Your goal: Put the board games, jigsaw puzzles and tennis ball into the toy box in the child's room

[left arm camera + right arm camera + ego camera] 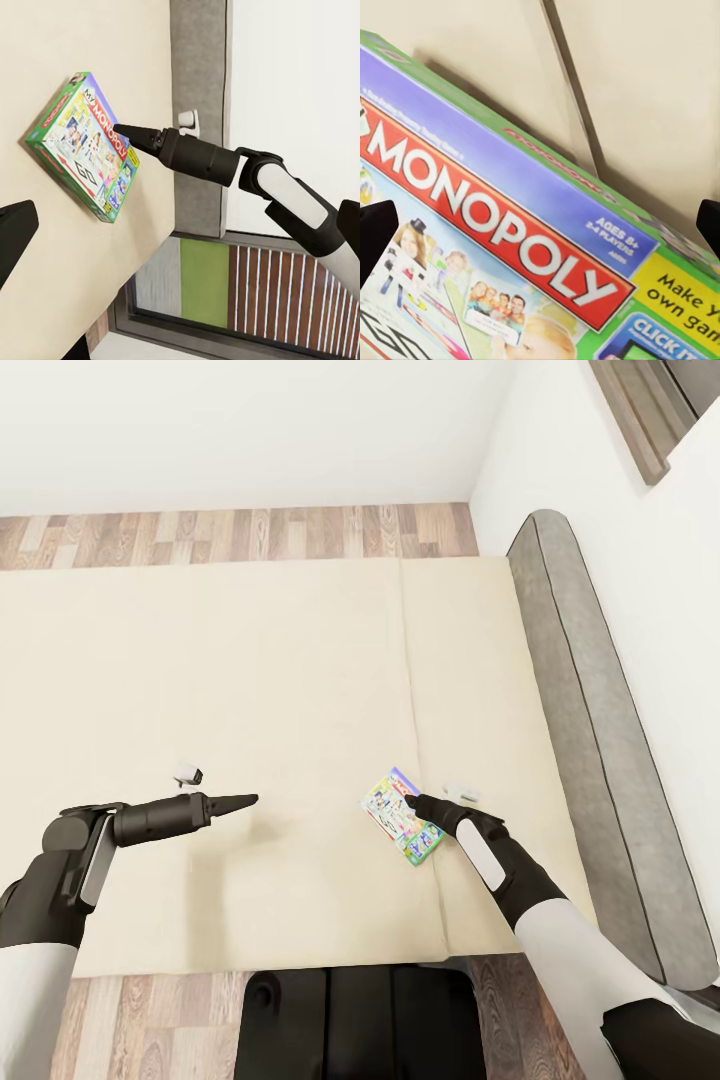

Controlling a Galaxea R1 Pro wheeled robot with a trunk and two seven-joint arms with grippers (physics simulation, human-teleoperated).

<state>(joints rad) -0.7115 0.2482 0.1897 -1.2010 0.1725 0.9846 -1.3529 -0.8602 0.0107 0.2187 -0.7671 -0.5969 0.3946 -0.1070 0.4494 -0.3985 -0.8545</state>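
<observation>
While the right gripper (414, 801) reaches its fingertips to the edge of a flat rectangular board game box (402, 816) with a white-green cartoon cover and a red Monopoly banner, the box lies flat on the wide cream mattress of the bed (200, 690), just beside the seam between the two mattresses. In the right wrist view the two black fingertips (375, 238) stand wide apart, with the cover between them. Well apart to the left, the left gripper (240, 800) hovers over bare mattress, fingers wide apart.
</observation>
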